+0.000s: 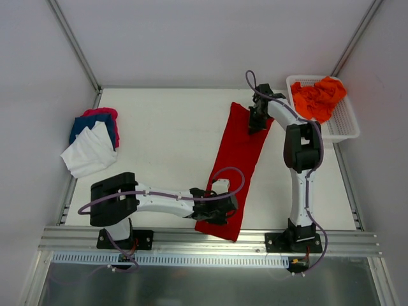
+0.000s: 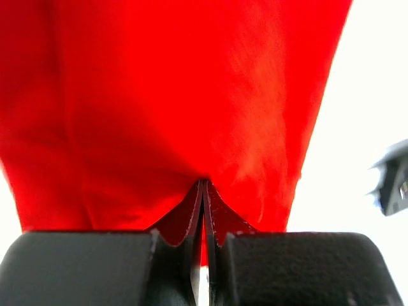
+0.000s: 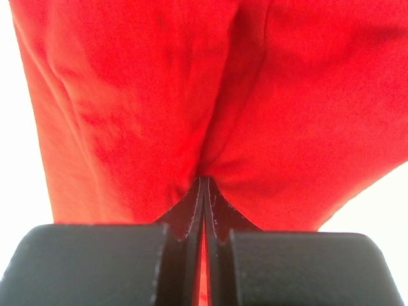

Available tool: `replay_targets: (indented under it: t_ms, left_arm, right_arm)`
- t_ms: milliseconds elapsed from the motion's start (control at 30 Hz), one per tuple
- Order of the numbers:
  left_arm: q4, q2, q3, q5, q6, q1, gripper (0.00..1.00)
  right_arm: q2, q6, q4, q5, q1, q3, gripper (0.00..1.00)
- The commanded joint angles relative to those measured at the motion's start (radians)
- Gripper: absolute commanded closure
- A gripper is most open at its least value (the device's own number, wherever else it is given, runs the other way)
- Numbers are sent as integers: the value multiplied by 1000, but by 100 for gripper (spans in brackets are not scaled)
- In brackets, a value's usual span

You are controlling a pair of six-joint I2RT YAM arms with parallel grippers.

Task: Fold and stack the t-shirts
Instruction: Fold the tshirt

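Note:
A deep red t-shirt (image 1: 236, 166) lies as a long narrow strip, running from the table's near edge up toward the back right. My left gripper (image 1: 224, 210) is shut on its near end, and the left wrist view shows red cloth (image 2: 166, 102) pinched at the jaw tips (image 2: 203, 183). At the far end my right gripper (image 1: 257, 120) is shut on the same shirt, with cloth (image 3: 191, 89) bunched at its closed tips (image 3: 204, 180). Folded white (image 1: 89, 153), blue (image 1: 86, 124) and pink (image 1: 102, 113) t-shirts are stacked at the left edge. Orange t-shirts (image 1: 317, 97) fill the basket.
A white mesh basket (image 1: 341, 124) stands at the back right corner of the table. An aluminium rail (image 1: 210, 241) runs along the near edge by both arm bases. Walls close in the left, back and right sides.

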Motion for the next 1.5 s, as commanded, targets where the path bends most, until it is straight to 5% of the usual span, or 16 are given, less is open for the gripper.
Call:
replay_targets:
  t_ms: [0,367,633,800,900,1000,1033,1133,1233,1267,1300,1467]
  left_arm:
    - [10,4,48,70,1,-38,100]
    - [10,-9,140,54,50,-58,100]
    - [-85,-209,95,-56,133,22,100]
    - [-115,-308,18,-113,206,138,100]
    - [-115,-327,16,-99,275,227,86]
    - [-115,-305,57,-76,358,299,60]
    - [-114,-295,73,-61,396,319,44]
    - [-114,-223,152,-24,442,406,33]
    - [-114,-103,267,66,478,514,50]
    - [-115,-38,297,103,481,543,84]
    - [-115,-7,353,141,478,569,98]
    - [-123,77,417,290,436,640,100]
  right_arm:
    - [46,-14,-85,-28,24,131,100]
    - [186,-22,-133,-83,51,354,100]
    - [-128,-85,-75,139,45,101,100]
    - [-372,-86,-70,134,39,-117,99]
    - [-563,-60,-1,133,48,-321,99]
    - [-702,-34,19,186,51,-447,92]
    - [-723,-34,7,222,53,-465,91]
    - [-748,-34,-3,305,51,-490,95]
    - [-688,-42,-1,307,48,-453,99]
    - [-662,-43,-4,293,47,-436,100]
    - [-612,-46,-6,276,44,-397,100]
    - [-423,-42,0,198,7,-240,99]
